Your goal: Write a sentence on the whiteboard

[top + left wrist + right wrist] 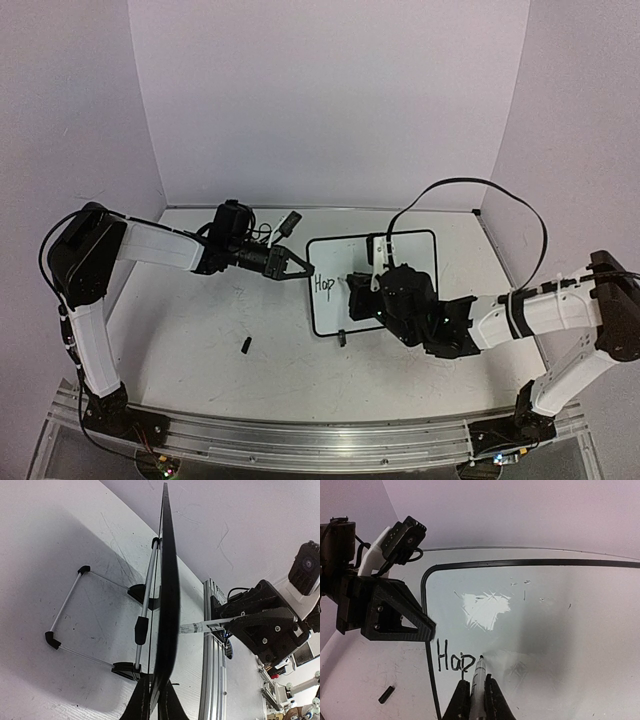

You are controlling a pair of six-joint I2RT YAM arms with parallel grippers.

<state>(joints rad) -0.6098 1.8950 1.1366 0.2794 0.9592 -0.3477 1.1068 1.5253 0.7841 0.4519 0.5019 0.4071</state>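
Right of centre on the table [200, 320], the whiteboard [335, 258] stands propped on its stand [148, 592], the left gripper [303, 268] clamped on its left edge. The right gripper [479, 687] pinches a marker [480, 672], tip touching the board just right of the letters "Hap" [454, 662], about mid-height in the board's left part. A small black piece [246, 345] lies on the table, left of the board and apart from it.
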